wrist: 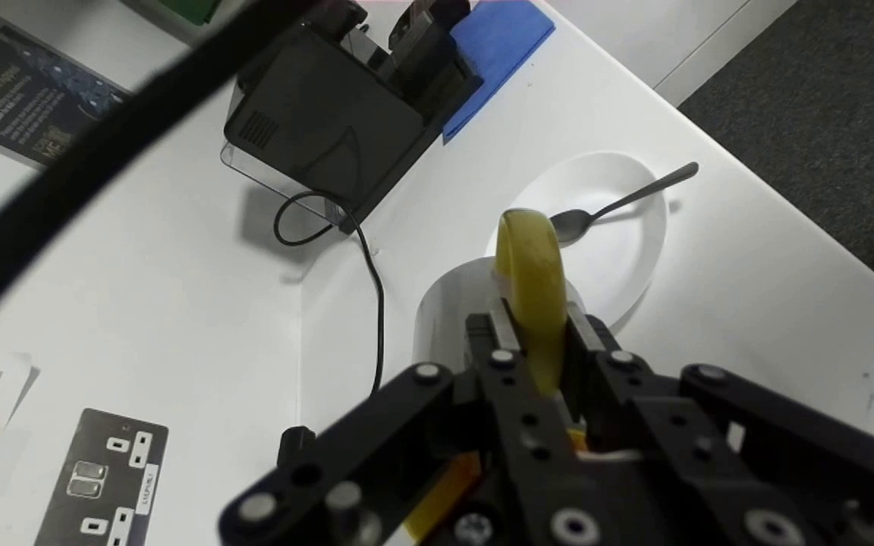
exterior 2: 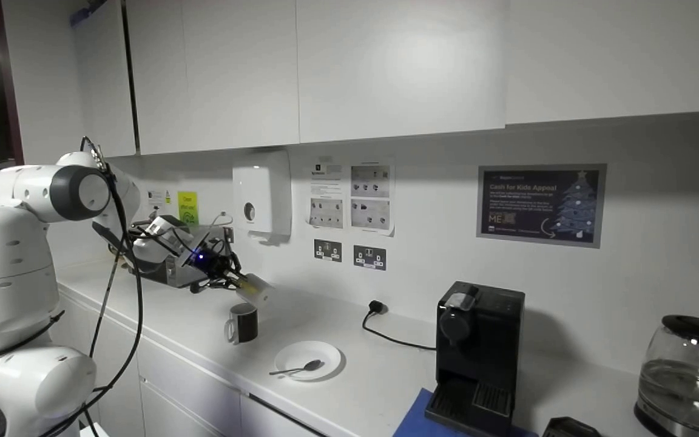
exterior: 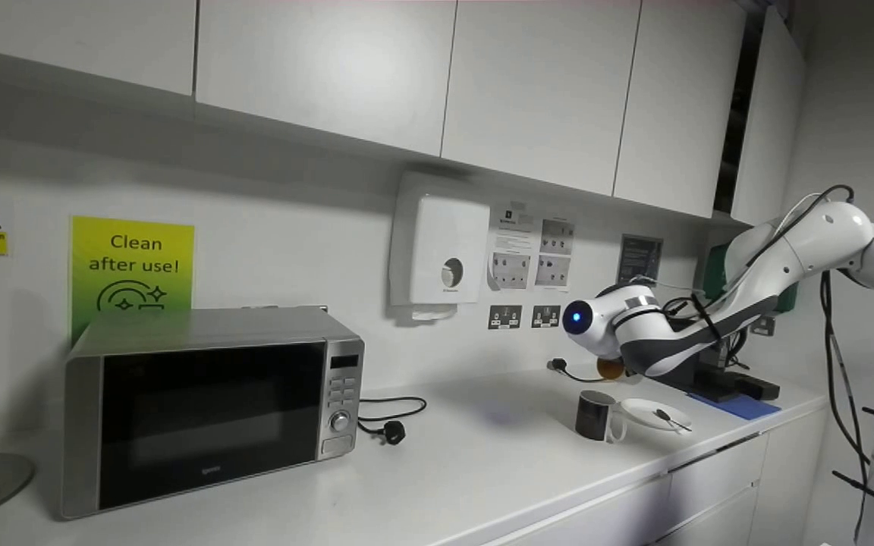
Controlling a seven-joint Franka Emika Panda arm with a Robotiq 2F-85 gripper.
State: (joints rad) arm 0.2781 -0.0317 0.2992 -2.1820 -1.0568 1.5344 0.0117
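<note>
And it's the claw (wrist: 543, 327) clamped on the white mug (exterior 2: 257, 291) by its yellow handle (wrist: 534, 265), presumably because that's slim enough to pinch! It hangs tilted above the counter (exterior 2: 386, 364), near the dark mug (exterior 2: 247, 323); a plate (wrist: 623, 262) carries the spoon (wrist: 596, 218).

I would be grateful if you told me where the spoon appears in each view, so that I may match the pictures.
In an exterior view: the spoon lies right of centre, in the lower half.
In an exterior view: the spoon lies slightly left of centre, low down.
In the wrist view: the spoon lies above and right of centre, beside the yellow handle gripped in the claw.
Shared landmark: the white plate under the spoon.
</note>
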